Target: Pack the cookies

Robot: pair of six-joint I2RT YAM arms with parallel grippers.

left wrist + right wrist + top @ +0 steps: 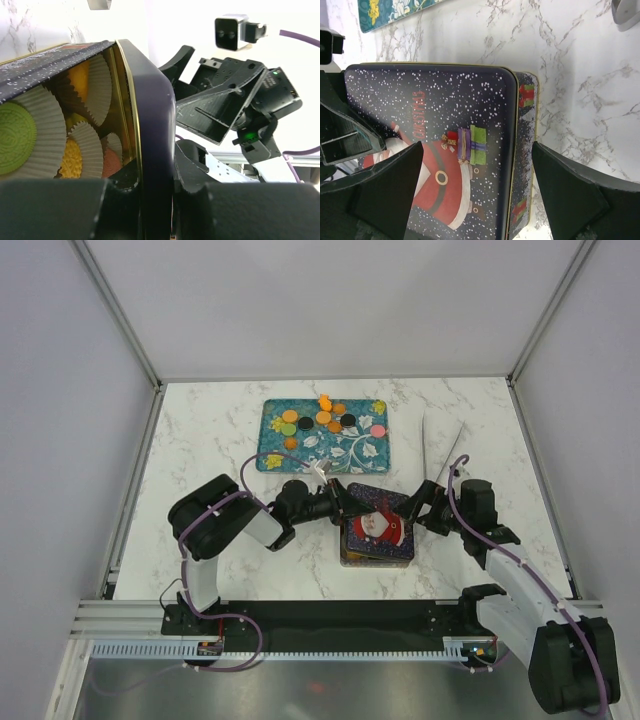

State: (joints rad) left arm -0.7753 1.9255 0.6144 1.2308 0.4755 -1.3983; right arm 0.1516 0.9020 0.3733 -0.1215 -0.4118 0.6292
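Observation:
Loose cookies (325, 418) in orange, green, black and pink lie on the teal flowered tray (290, 455) at the back. In front of it stands a dark Christmas tin (524, 150), and its Santa lid (378, 527) sits tilted over it. My left gripper (157, 175) is shut on the lid's (150, 100) left edge, holding that side up. Through the gap I see white paper cups with a green cookie (15, 137), an orange one (70, 157) and a pink one (111, 162). My right gripper (477, 185) is open, with one finger over the lid (445, 115) and the other beyond the tin's right side, touching nothing.
Thin metal tongs (440, 450) lie on the marble to the right of the tray. The left arm (340, 135) shows at the lid's far edge in the right wrist view. White walls close the table at the back and on both sides.

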